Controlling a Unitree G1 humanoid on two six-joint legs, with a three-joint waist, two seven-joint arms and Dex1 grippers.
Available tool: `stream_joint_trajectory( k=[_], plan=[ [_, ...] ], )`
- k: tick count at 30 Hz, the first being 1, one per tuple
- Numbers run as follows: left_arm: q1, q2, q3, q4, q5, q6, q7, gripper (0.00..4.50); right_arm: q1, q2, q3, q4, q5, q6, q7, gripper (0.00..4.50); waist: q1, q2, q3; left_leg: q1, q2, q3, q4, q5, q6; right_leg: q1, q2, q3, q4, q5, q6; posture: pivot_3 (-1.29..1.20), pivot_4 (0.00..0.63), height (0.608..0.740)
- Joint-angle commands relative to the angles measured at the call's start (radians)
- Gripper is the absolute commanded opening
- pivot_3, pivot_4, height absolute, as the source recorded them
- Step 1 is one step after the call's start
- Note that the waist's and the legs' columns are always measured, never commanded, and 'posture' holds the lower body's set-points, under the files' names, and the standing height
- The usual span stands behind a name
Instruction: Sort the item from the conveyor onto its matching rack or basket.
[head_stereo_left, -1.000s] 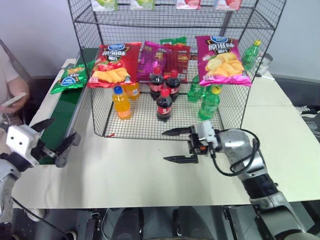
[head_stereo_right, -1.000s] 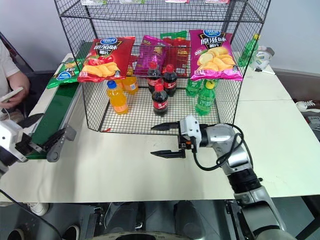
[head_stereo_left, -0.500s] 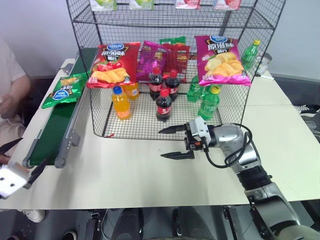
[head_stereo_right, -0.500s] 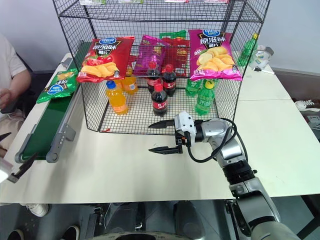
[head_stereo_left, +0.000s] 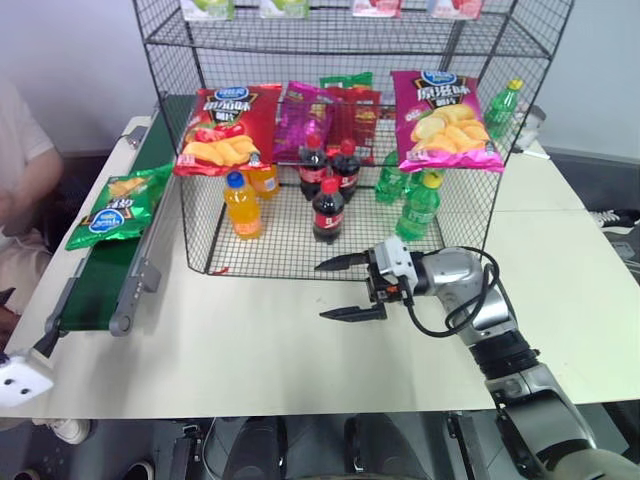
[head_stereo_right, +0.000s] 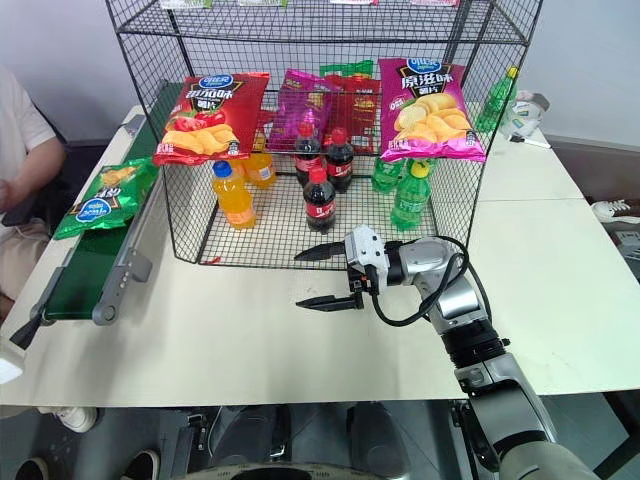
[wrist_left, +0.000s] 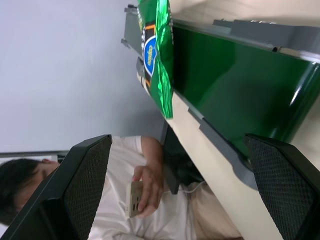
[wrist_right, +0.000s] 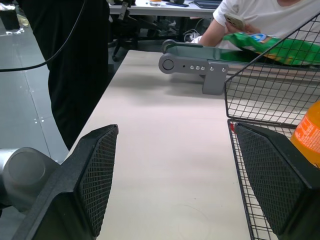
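Observation:
The item, a shiny green crisp bag (head_stereo_left: 113, 205) with a round blue logo, lies on the conveyor (head_stereo_left: 98, 285), a dark green belt running along the table's left side. It overhangs the belt's outer rail. My left gripper (wrist_left: 177, 142) is open and empty. It hangs off the table's near-left corner, short of the belt's near end, and looks along the belt at the bag (wrist_left: 159, 55). My right gripper (head_stereo_left: 320, 291) is open and empty. It hovers over the table just in front of the black wire rack (head_stereo_left: 280, 250), pointing left.
On the rack's middle tier hang a red crisp bag (head_stereo_left: 227, 128) and a magenta one (head_stereo_left: 443, 120). Cola (head_stereo_left: 327, 208), orange (head_stereo_left: 243, 207) and green bottles (head_stereo_left: 417, 208) stand on its lowest tier. A person (head_stereo_left: 22, 180) sits left of the conveyor. Bare cream table (head_stereo_left: 250, 350) lies in front.
The green bag has ridden down the belt toward me. My left gripper has drawn back from the belt's end to the near-left corner, rolling as it went. The right gripper has shifted slightly to the left.

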Motion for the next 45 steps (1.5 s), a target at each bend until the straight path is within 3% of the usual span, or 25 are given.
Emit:
stream_joint_trajectory(
  k=[1, 36, 39, 45],
  plan=[
    [-0.009, 0.028, -0.011, 0.022, 0.005, 0.001, 0.041, 4.5, -0.001, 0.0, -0.006, -0.032, 0.006, -0.01, -0.001, 3.86, 0.0, 0.0, 0.0, 0.0, 0.0, 0.0, 0.0, 0.0, 0.0, 0.0, 0.0, 0.0, 0.0, 0.0, 0.0, 0.0, 0.15, 0.739],
    [-0.119, 0.06, -0.196, 0.042, -0.035, 0.105, 0.068, 4.5, -0.009, -0.012, -0.017, -0.034, -0.016, -0.027, -0.035, 3.86, 0.0, 0.0, 0.0, 0.0, 0.0, 0.0, 0.0, 0.0, 0.0, 0.0, 0.0, 0.0, 0.001, 0.0, 0.0, 0.0, 0.15, 0.739],
    [-0.15, 0.066, -0.214, 0.046, -0.037, 0.118, 0.059, 3.63, -0.009, -0.013, -0.021, -0.036, -0.015, -0.029, -0.043, 3.92, 0.001, 0.0, 0.0, 0.0, 0.0, 0.0, 0.0, 0.0, 0.0, 0.0, 0.0, 0.0, 0.001, 0.0, 0.0, 0.0, 0.15, 0.739],
    [-0.207, 0.076, -0.268, 0.064, -0.037, 0.127, 0.054, 0.74, -0.008, -0.015, -0.023, -0.046, -0.013, -0.026, -0.057, 3.92, 0.001, 0.0, 0.0, 0.0, 0.0, 0.001, 0.0, 0.0, 0.0, 0.0, 0.0, 0.0, 0.001, 0.0, 0.0, 0.0, 0.15, 0.739]
  ],
)
